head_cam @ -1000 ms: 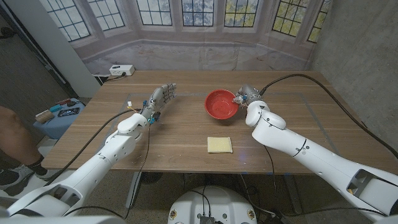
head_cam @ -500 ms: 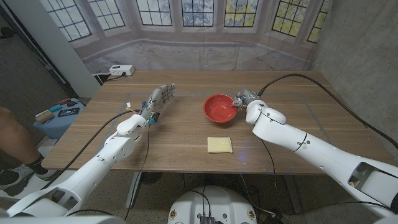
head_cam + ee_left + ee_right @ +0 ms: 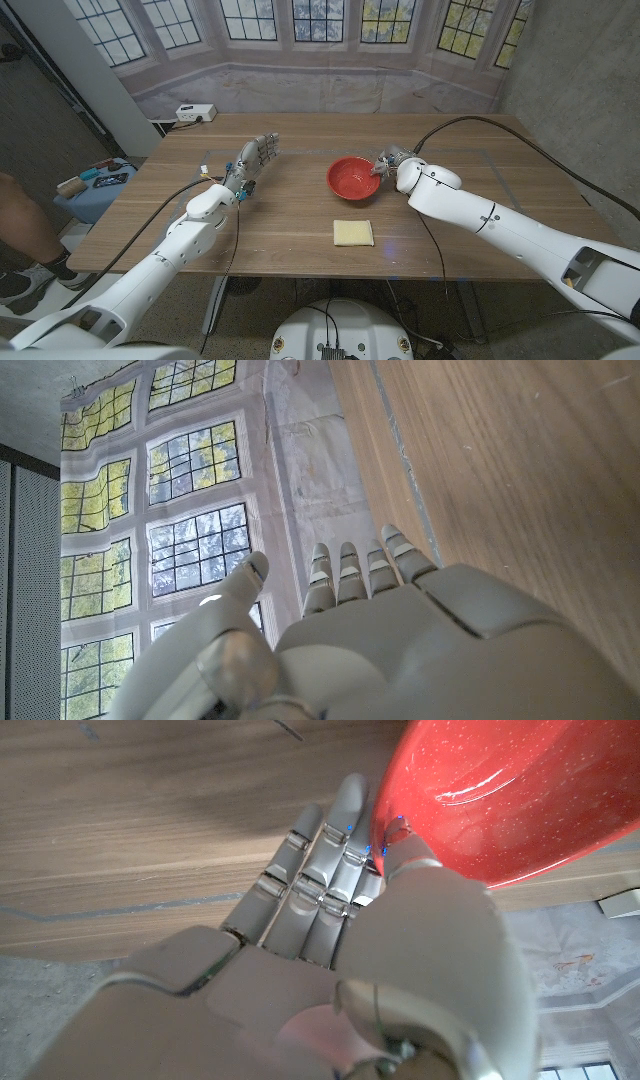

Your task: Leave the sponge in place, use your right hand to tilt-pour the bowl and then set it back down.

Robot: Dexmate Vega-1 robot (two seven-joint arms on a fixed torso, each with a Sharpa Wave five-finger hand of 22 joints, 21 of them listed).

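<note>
Right forearm swung outward, right hand point(image 3: 388, 160) pinching red bowl point(image 3: 353, 178) rim; left hand point(image 3: 255, 156) open; sponge point(image 3: 353, 233) near front edge

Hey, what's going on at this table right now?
A robot is working a red bowl with its right hand, which grips the rim at the bowl's right side: thumb inside, fingers under the edge, as the right wrist view shows. A yellow sponge lies untouched on the table, nearer the robot than the bowl. The left hand holds nothing, fingers extended, off to the bowl's left.
</note>
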